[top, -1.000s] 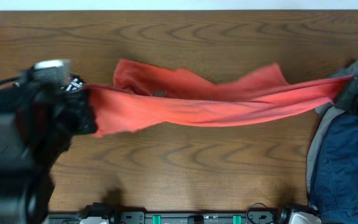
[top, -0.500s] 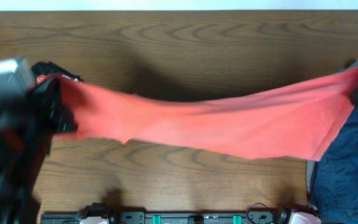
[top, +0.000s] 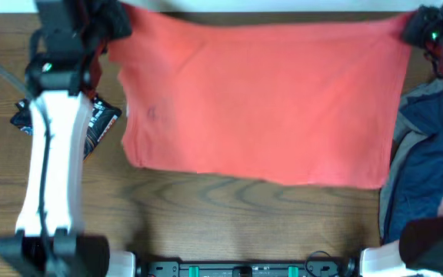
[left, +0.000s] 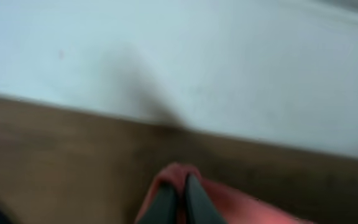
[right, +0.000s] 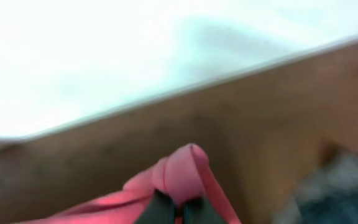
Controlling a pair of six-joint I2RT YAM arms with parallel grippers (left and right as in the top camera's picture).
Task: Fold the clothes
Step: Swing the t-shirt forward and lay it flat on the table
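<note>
Holding the coral-red T-shirt (top: 260, 100) stretched wide over the far part of the surface (top: 229, 219), the left end effector (left: 180, 202) and right end effector (right: 178, 211) are each pinched tight on an upper corner. To lay it well, I judge both should descend together at even height with the span taut (slack would wrinkle it), lower hem touching first, clear of the navy and grey clothes (top: 425, 154) heaped at the right edge.

shirt (top: 260, 100): coral-red, plain on the side showing
table (top: 206, 223): brown, wood grain
right pile (top: 425, 177): navy and grey
left arm (top: 48, 154): white, black ends
packet (top: 102, 123): black, white print
</note>
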